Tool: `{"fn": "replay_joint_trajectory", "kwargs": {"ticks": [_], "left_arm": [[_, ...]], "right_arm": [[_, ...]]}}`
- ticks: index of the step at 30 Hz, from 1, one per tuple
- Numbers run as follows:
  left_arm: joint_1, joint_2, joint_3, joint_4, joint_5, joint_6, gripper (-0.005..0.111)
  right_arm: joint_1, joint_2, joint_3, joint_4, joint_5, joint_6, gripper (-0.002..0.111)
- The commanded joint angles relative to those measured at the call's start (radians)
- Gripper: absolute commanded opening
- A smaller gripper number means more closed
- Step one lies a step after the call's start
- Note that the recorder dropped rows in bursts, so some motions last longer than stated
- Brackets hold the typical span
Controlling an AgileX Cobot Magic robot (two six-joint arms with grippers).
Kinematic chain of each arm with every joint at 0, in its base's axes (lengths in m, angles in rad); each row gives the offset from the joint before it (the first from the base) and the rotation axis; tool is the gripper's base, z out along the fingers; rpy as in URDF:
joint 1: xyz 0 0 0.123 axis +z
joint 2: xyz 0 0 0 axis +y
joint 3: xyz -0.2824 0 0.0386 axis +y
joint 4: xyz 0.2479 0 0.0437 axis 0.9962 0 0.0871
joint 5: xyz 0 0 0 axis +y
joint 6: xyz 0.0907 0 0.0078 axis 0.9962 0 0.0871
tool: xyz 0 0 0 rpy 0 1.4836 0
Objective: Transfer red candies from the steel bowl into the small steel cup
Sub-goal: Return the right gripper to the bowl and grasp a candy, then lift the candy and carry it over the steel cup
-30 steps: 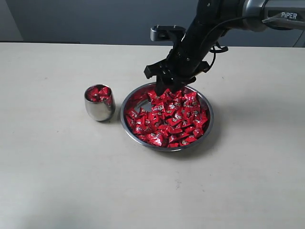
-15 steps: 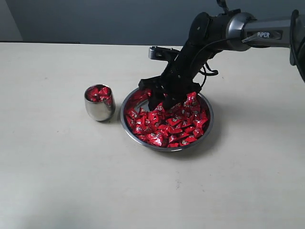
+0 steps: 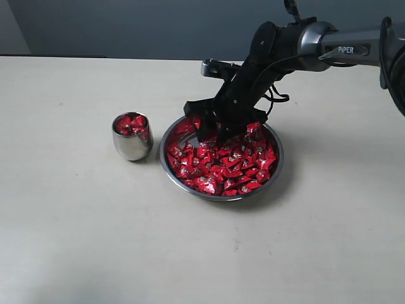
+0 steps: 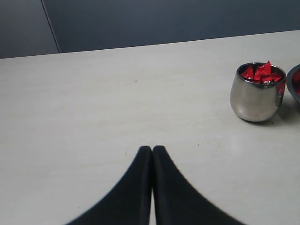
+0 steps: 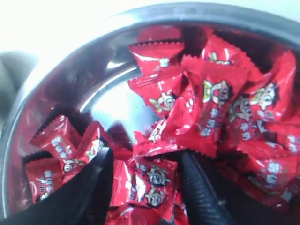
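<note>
Holding the right tool (image 5: 146,157), jaws part open, down among red candies (image 3: 231,164) in the steel bowl (image 5: 105,96); holding the left tool (image 4: 152,151) closed.

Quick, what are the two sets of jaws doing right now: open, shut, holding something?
Left gripper: jaws shut, empty.
Right gripper: jaws open, dipped among the red candies in the steel bowl, nothing gripped.
</note>
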Motion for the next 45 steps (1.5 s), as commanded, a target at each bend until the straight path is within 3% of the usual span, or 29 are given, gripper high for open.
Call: {"fn": "replay_joint_trajectory", "kwargs": {"ticks": [1,5,11,22,28,32,39,45], "left_arm": [[-0.001,-0.005,-0.008,0.002,-0.006,-0.002,0.000],[-0.001,-0.005,-0.008,0.002,-0.006,-0.002,0.000],[-0.001,-0.005,-0.008,0.002,-0.006,-0.002,0.000],[-0.001,-0.005,-0.008,0.002,-0.006,-0.002,0.000],[-0.001,-0.005,-0.008,0.002,-0.006,-0.002,0.000],[-0.001,-0.005,-0.008,0.002,-0.006,-0.002,0.000],[-0.001,-0.005,-0.008,0.002,-0.006,-0.002,0.000],[-0.001,-0.005,-0.008,0.002,-0.006,-0.002,0.000]], "right_arm": [[-0.004,0.023,0.003,0.046,-0.014,-0.002,0.045],[-0.004,0.042,0.003,0.089,-0.008,-0.017,0.042],[-0.006,0.030,0.003,0.080,-0.008,-0.020,0.000],[-0.006,-0.140,0.003,-0.025,0.050,-0.020,0.000],[0.020,-0.214,0.003,0.112,0.037,-0.143,0.000],[0.068,-0.198,-0.020,0.241,0.039,-0.223,0.000],[0.175,-0.087,-0.152,0.203,0.041,-0.257,0.000],[0.205,0.010,-0.259,0.155,0.015,-0.257,0.000]]}}
